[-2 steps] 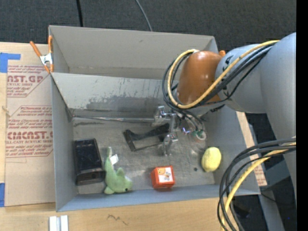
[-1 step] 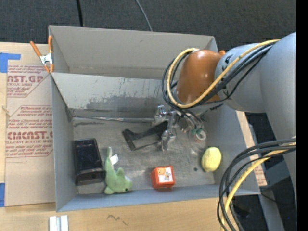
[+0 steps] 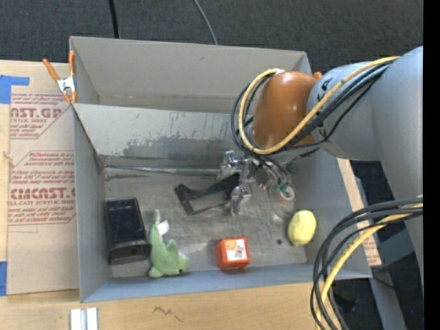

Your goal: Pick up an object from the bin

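Orange at the wrist and looped with yellow cables, the arm bends down from the right over the middle of the bin (image 3: 87,205). Its gripper (image 3: 238,192) is low at the right end of a black angled piece (image 3: 199,198) on the floor, and whether it is spread or closed there cannot be told. A yellow ball (image 3: 302,227) lies near on the right and a red cube (image 3: 232,253) toward the near wall, while a green plush toy (image 3: 165,254) and a black box (image 3: 125,229) sit close together at the left.
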`<action>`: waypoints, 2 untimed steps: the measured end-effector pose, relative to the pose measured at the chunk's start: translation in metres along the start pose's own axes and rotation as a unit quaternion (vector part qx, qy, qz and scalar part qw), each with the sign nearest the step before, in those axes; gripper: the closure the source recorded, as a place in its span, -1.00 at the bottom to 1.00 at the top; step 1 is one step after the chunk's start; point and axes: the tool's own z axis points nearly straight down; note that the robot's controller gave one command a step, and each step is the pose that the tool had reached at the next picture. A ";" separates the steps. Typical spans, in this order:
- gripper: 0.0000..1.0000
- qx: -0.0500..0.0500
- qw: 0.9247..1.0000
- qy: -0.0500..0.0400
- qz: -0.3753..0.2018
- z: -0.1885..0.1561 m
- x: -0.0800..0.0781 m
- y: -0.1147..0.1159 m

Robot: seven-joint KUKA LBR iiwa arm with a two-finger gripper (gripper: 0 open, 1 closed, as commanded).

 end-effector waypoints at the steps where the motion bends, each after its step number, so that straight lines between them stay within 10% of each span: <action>1: 1.00 -0.002 1.000 0.017 -0.001 -0.046 0.001 0.001; 2: 1.00 0.000 1.000 0.008 0.001 -0.017 -0.003 -0.001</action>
